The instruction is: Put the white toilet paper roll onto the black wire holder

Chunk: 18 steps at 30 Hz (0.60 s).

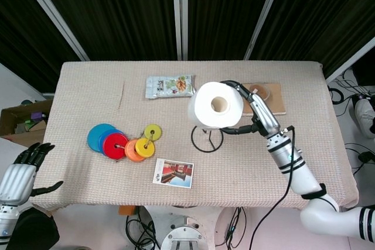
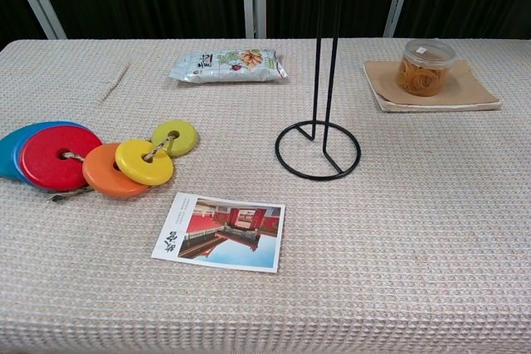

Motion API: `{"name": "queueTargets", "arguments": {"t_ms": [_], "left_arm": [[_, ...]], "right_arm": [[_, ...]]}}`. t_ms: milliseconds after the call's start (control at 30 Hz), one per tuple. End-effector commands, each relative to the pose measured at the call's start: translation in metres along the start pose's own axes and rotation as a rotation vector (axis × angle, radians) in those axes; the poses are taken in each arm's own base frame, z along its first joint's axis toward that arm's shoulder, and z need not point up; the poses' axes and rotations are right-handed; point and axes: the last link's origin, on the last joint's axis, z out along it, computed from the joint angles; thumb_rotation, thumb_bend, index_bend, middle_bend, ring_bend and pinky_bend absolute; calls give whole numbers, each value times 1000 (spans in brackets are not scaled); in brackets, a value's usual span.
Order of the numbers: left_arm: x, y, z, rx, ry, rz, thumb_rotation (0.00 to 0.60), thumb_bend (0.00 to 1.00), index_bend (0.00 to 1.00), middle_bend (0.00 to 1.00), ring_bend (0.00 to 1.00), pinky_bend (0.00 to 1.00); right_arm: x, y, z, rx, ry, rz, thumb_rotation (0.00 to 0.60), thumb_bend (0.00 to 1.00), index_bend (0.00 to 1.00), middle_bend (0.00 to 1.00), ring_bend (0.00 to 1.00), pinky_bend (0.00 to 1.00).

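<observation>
Nearest, at the lower left corner of the head view, the left hand [image 1: 23, 171] hung off the counter [image 1: 82, 185] edge with its fingers spread, holding nothing. Just above the frame's bottom centre lay a photo card [image 1: 173, 173], and left of it a string of coloured discs [image 1: 123, 142]. At mid-frame stood the black wire holder [image 2: 319, 134], its ring base flat on the counter and its twin rods rising upright. The white toilet paper roll [image 1: 215, 106] hung over those rods, core facing up, gripped from its right side by the right hand [image 1: 253, 114], whose fingers wrapped around the roll. In the chest view only the roll's underside showed at the top edge, at the rod tops; whether the rods had entered the core could not be told. Farther back lay a snack packet [image 1: 170, 86] and, at right, a jar on a mat [image 2: 426, 66].

The step in hand seemed to be threading the roll. Next it probably needed the core kept centred on the rods, a straight descent, then release.
</observation>
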Motion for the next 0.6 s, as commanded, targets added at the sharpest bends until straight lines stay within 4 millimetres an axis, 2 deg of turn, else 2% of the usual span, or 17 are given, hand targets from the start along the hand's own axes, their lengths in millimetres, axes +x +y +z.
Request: {"name": "queueTargets", "arguments": {"t_ms": [33, 300, 400, 500, 533, 600], "left_arm": [[0, -1, 0, 2, 0, 1, 470, 87, 136, 145, 102, 209], [-1, -2, -1, 5, -2, -1, 468, 87, 136, 145, 103, 209], [-1, -2, -1, 7, -2, -2, 469, 88, 136, 145, 103, 209], [-1, -1, -2, 1, -1, 0, 470, 88, 136, 146, 103, 209], [-1, -1, -2, 0, 0, 1, 470, 88, 136, 146, 103, 209], [-1, -1, -2, 0, 3, 3, 471, 87, 136, 145, 102, 209]], "right_arm": [[-2, 5, 1, -26, -4, 11, 600, 176, 447, 440, 303, 373], [-6, 22, 3, -102, -20, 55, 600, 176, 439, 435, 302, 373], [-8, 32, 2, -133, -33, 54, 600, 176, 401, 414, 286, 369], [-14, 40, 2, -149, -58, 46, 600, 166, 244, 292, 176, 314], [-16, 42, 1, -150, -75, 44, 600, 148, 130, 190, 91, 236], [-22, 45, 0, -144, -140, 30, 600, 88, 26, 64, 16, 97]]}}
